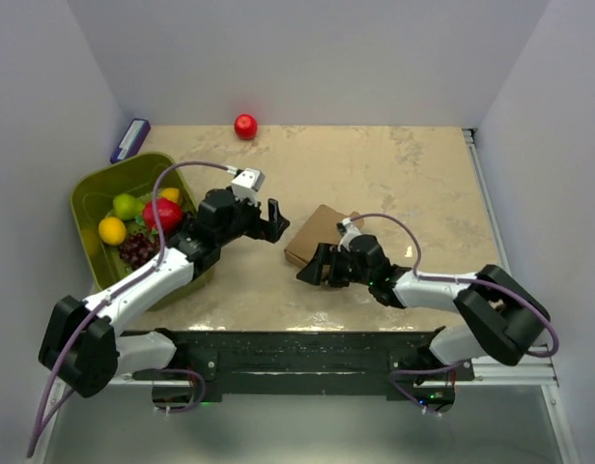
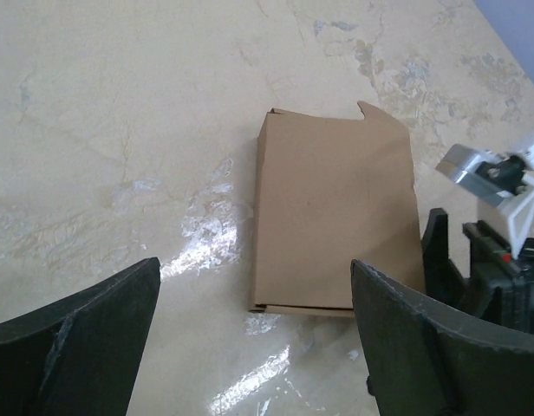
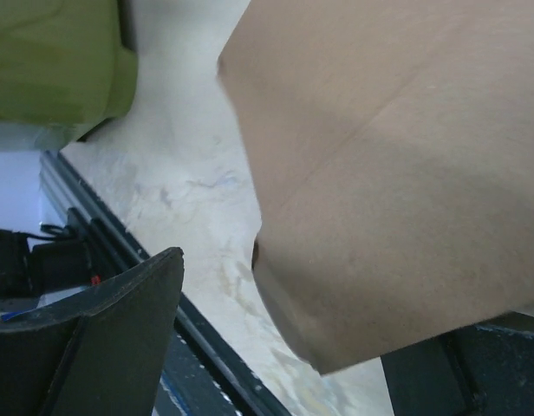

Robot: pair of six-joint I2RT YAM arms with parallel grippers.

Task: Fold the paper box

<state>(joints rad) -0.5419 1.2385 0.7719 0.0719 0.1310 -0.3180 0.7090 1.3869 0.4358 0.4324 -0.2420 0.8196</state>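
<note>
The paper box (image 1: 315, 232) is a shallow brown carton with raised sides lying near the table's middle. In the left wrist view the paper box (image 2: 336, 221) lies just ahead of my left gripper (image 2: 254, 347), which is open and empty, with its fingers (image 2: 85, 338) clear of the cardboard. From above, the left gripper (image 1: 276, 224) hovers at the box's left edge. My right gripper (image 1: 319, 266) sits at the box's near edge. Seen from the right wrist, the paper box (image 3: 397, 165) pokes a corner between the open jaws of the right gripper (image 3: 284, 364). That corner lies close to one finger and far from the other.
An olive-green bin (image 1: 95, 193) holding several fruits stands at the left, under the left arm, and the bin (image 3: 50, 61) also shows in the right wrist view. A red ball-like fruit (image 1: 245, 126) lies at the back edge. A purple-and-white object (image 1: 130, 139) rests at the back left.
</note>
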